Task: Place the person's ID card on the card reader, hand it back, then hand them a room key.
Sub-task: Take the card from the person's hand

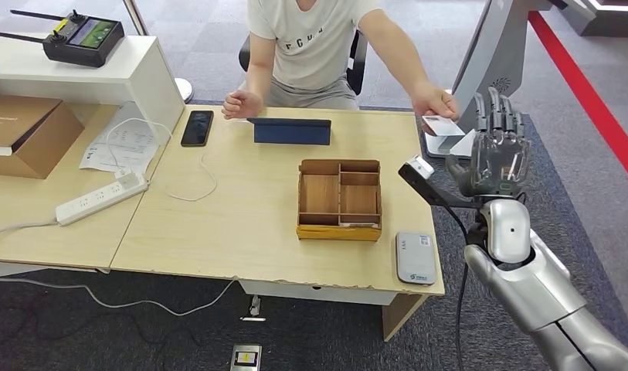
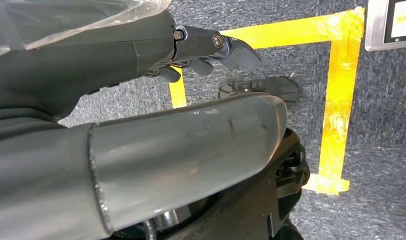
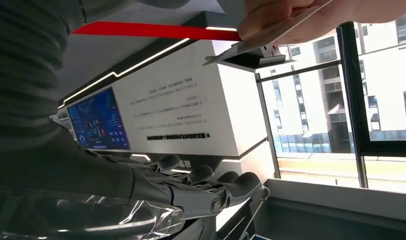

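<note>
A person sits behind the desk and holds a white ID card [image 1: 442, 124] out over the table's far right corner. The card [image 3: 278, 27] is still pinched in the person's fingers. My right hand [image 1: 497, 147] is raised just right of the card, fingers [image 3: 210, 186] stretched out and apart, holding nothing. The grey card reader [image 1: 415, 257] lies flat near the table's front right corner. A wooden compartment box [image 1: 339, 199] stands mid-table with a thin card in a front slot. My left hand [image 2: 205, 47] hangs over the floor with nothing in it.
A blue tablet stand [image 1: 292, 131] and a black phone [image 1: 196, 127] lie in front of the person. A power strip [image 1: 102, 198], papers and a cardboard box [image 1: 21, 131] sit at the left. A white kiosk base [image 1: 492, 54] stands behind my right hand.
</note>
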You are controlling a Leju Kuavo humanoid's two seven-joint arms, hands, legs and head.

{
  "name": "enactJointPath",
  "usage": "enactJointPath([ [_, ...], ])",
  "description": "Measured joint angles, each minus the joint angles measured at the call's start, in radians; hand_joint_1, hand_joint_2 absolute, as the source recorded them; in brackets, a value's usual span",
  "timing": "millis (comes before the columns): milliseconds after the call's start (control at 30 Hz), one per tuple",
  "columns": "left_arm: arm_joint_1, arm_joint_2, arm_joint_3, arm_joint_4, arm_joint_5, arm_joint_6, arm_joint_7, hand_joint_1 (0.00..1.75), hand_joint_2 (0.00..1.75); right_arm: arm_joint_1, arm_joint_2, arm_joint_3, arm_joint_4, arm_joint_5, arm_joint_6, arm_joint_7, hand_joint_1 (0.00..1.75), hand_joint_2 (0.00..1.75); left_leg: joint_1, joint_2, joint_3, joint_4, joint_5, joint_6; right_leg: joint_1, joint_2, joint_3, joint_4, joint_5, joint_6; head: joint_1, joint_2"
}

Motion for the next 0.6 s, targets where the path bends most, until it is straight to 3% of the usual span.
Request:
enactJointPath([
  [433,-0.002,0.0,-0.009,0.0,-0.001,0.011,0.007,0.0,0.0,-0.03,0.0,0.055,0.073,0.05,0.004,0.016,0.0,1.75,0.0,0.0,0.0,0.0,0.0,0.0,0.0,0.0,-0.001,0.0,0.0,0.0,0.0,0.0],
  [600,-0.01,0.0,-0.009,0.0,-0.002,0.021,0.021,0.0,0.0,-0.054,0.002,0.078,0.111,-0.003,-0.012,0.0,0.0,1.75,0.0,0.0,0.0,0.0,0.0,0.0,0.0,0.0,0.0,0.0,0.0,0.0,0.0,0.0],
])
